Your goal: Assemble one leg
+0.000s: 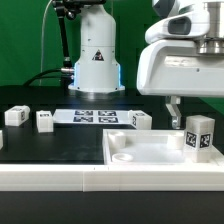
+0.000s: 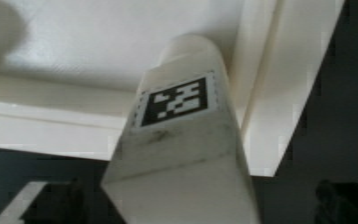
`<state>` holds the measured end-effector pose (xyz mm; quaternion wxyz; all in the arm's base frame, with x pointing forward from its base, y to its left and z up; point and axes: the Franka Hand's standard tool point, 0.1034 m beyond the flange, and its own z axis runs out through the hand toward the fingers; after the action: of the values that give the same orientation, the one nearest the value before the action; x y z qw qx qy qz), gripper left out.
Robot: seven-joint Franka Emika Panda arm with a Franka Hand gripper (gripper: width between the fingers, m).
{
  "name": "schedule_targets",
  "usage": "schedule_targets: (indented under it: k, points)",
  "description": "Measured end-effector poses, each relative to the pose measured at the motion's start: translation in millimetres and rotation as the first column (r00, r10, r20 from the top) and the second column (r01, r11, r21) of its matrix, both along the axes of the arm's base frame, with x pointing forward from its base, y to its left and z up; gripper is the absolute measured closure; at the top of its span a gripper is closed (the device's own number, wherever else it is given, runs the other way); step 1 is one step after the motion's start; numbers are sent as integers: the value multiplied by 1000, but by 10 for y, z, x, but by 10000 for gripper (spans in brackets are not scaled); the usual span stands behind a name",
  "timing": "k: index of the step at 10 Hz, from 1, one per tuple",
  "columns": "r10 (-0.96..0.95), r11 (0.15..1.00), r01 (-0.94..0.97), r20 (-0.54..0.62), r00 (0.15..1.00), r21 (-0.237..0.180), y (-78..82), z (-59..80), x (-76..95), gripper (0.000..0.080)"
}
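Leg standing upright on the tray panel.

The leg [image 1: 200,135], a smooth white plastic block with a square black-and-white tag, stands upright at the exterior view's right, on the wide white panel [image 1: 150,155] with round recesses. Three similar blocks [image 1: 44,120] and the flat marker board [image 1: 93,117] lie on the dark surface [image 1: 40,145].

The arm's white housing [image 1: 180,60] is running off the exterior view's frame at twelve and three o'clock. The gripper [image 1: 185,110] is hanging behind the leg [image 1: 200,135], one finger hidden, so its closure isn't readable. The wide tray-like panel [image 1: 150,155] is getting clipped at three o'clock. In the wrist view, the leg [image 2: 179,140] is blurring and overrunning the frame at six o'clock.
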<state>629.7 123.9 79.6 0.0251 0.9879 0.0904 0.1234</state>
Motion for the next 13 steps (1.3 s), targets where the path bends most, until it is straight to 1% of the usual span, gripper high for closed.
schedule_targets:
  k: [1,2,3,4,5,8,9,10,11,13]
  points:
    - [-3,1000,3,1,1000,0,-5,-1,2,150]
    - [-3,1000,3,1,1000,0,-9,-2,2,248]
    - [-3,1000,3,1,1000,0,-10,-2,2,385]
    - [-4,1000,4,2,1000,0,-11,0,5,385]
    - [-4,1000,4,2,1000,0,-12,0,5,509]
    - [-27,1000,27,2,1000,5,-22,1,9,509]
    - [-40,999,40,3,999,7,-64,13,28,509]
    - [-154,987,154,4,988,40,-77,16,33,509]
    - [-236,970,235,3,972,64,-83,13,34,509]
    - [-449,886,447,-13,894,124,-78,-13,13,509]
